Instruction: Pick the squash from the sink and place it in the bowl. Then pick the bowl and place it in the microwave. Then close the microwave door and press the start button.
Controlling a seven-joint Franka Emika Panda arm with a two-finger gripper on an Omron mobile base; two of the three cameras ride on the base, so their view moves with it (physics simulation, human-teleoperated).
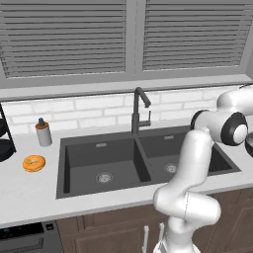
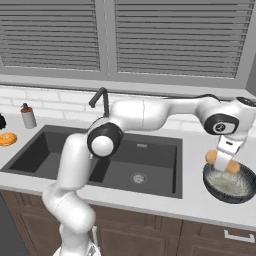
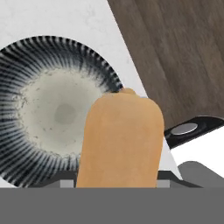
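Note:
The tan-orange squash (image 2: 212,157) hangs just above the bowl (image 2: 220,192), with my gripper (image 2: 226,162) shut on it. The bowl stands on the counter to the right of the sink (image 2: 60,155). In the hand view the squash (image 3: 120,140) rises large in the foreground, between the fingers. Behind it, to the left, lies the streaked blue-grey bowl (image 3: 17,65), whose pale inside has nothing in it. The squash overlaps the bowl's right rim in that view. Both basins of the sink (image 1: 106,158) are bare. The microwave and its door are out of view.
A tall dark faucet (image 1: 138,111) stands behind the sink. On the left counter sit an orange donut (image 1: 34,163) and a soap bottle (image 1: 43,132). The counter's front edge runs close to the bowl, with dark wood floor (image 3: 183,52) beyond it.

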